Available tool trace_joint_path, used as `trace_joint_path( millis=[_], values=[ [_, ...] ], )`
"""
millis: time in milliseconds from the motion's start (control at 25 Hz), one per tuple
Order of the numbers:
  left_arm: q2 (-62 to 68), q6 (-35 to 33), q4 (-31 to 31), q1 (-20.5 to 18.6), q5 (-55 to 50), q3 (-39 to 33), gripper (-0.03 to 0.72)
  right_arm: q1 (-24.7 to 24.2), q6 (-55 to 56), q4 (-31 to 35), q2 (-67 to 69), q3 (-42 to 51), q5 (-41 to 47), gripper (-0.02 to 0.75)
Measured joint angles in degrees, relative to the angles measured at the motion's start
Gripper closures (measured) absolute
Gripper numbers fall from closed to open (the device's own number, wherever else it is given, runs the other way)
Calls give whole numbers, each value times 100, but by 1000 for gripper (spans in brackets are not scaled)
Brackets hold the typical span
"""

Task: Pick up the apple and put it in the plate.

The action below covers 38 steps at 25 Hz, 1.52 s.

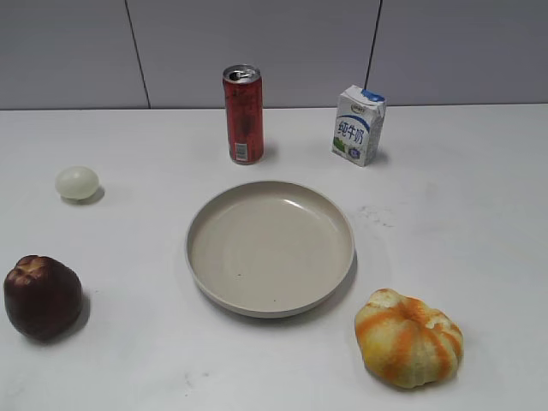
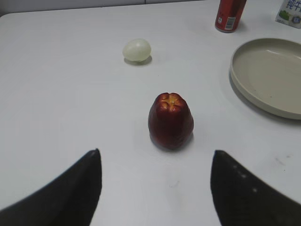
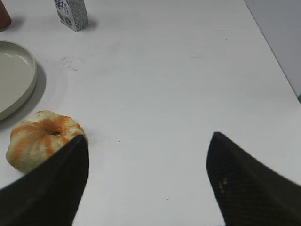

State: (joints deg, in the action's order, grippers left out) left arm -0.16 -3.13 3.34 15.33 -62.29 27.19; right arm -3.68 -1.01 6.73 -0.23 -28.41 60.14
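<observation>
The dark maroon-red, slightly elongated apple (image 1: 42,296) (image 2: 170,121) stands upright on the white desk (image 1: 462,205), long axis vertical, its yellowish dimpled top upward. It sits at the near left, well apart from the wide, shallow beige plate (image 1: 271,248) (image 2: 270,75) at centre. The left claw (image 2: 155,188) is wide open, holds nothing and touches nothing; the apple lies just beyond its black fingers (image 2: 70,193). The right claw (image 3: 146,183) is likewise wide open and empty, near the orange-and-yellow ribbed fruit (image 3: 42,139) (image 1: 408,337).
</observation>
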Motion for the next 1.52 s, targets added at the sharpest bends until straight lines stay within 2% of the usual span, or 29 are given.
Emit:
trace_joint_path(
  millis=[640,840,1040,1160,1360,1520],
  values=[
    [0,0,0,0,44,6,152,0,0,0,0,0,0,149],
    [254,0,-53,0,755,129,152,0,0,0,0,0,0,149],
    [1315,0,-16,0,1464,132,147,0,-1,0,0,0,0,149],
    [2154,-42,236,0,1734,140,104,0,-1,0,0,0,0,149],
    [3745,-586,935,0,1779,424,53,0,-1,0,0,0,0,149],
    [5123,-729,1054,0,1773,801,52,0,-1,0,0,0,0,149]
  ],
)
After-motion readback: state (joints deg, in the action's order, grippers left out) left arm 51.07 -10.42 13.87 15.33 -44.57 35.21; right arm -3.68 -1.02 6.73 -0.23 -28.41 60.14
